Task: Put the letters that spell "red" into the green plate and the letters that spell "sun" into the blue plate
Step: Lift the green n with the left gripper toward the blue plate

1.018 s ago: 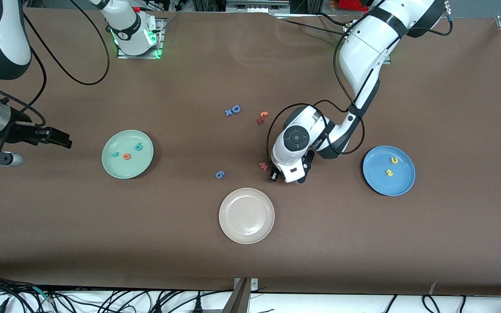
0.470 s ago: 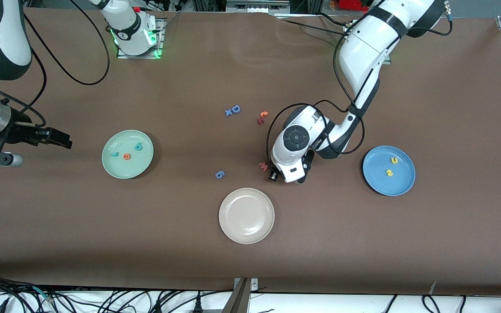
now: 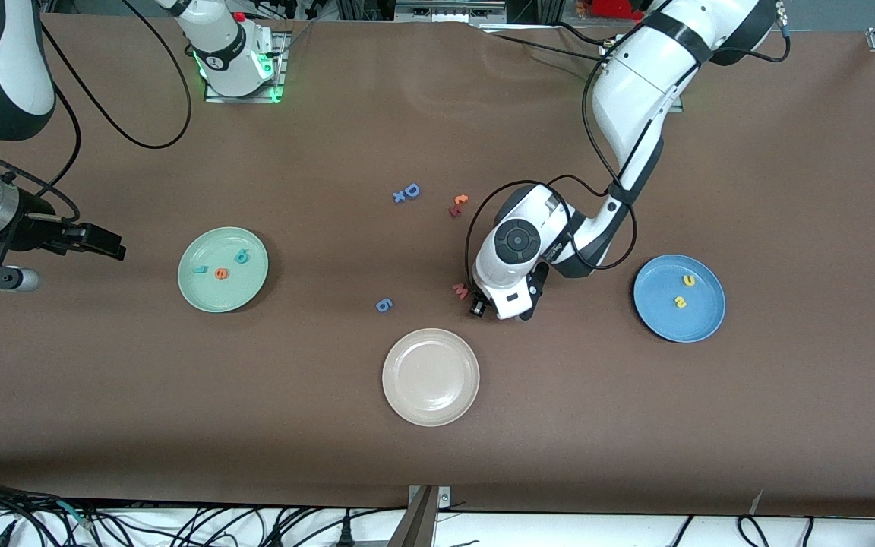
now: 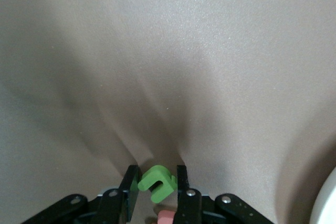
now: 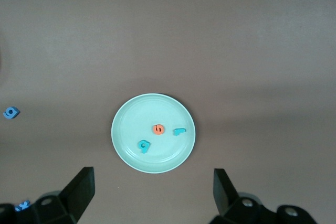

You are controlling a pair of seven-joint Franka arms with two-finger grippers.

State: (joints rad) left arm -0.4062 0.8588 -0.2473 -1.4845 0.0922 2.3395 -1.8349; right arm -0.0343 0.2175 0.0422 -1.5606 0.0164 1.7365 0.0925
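Observation:
My left gripper (image 4: 156, 176) is down at the table in the middle, shut on the green "n" (image 4: 156, 183), which sits between its two fingers. In the front view its wrist (image 3: 513, 251) hides the "n". The blue plate (image 3: 665, 323), toward the left arm's end, holds the yellow "u" (image 3: 687, 280) and yellow "s" (image 3: 680, 302). The green plate (image 3: 217, 298) holds the teal "r" (image 3: 199, 268), orange "e" (image 3: 220, 273) and teal "d" (image 3: 241, 257). My right gripper (image 3: 107, 243) waits open beside the green plate (image 5: 157, 160), with nothing between its fingers.
A pink "w" (image 3: 460, 289) lies right beside the left gripper. A blue "6" (image 3: 383, 305) lies between it and the green plate. A beige plate (image 3: 431, 410) sits nearer the camera. A blue "D" (image 3: 412, 190), blue "x", orange "c" (image 3: 461, 200) and a red letter lie farther back.
The left gripper's fingers have closed in on the green "n". Neither arm has visibly moved, and the letters on the plates are where they were.

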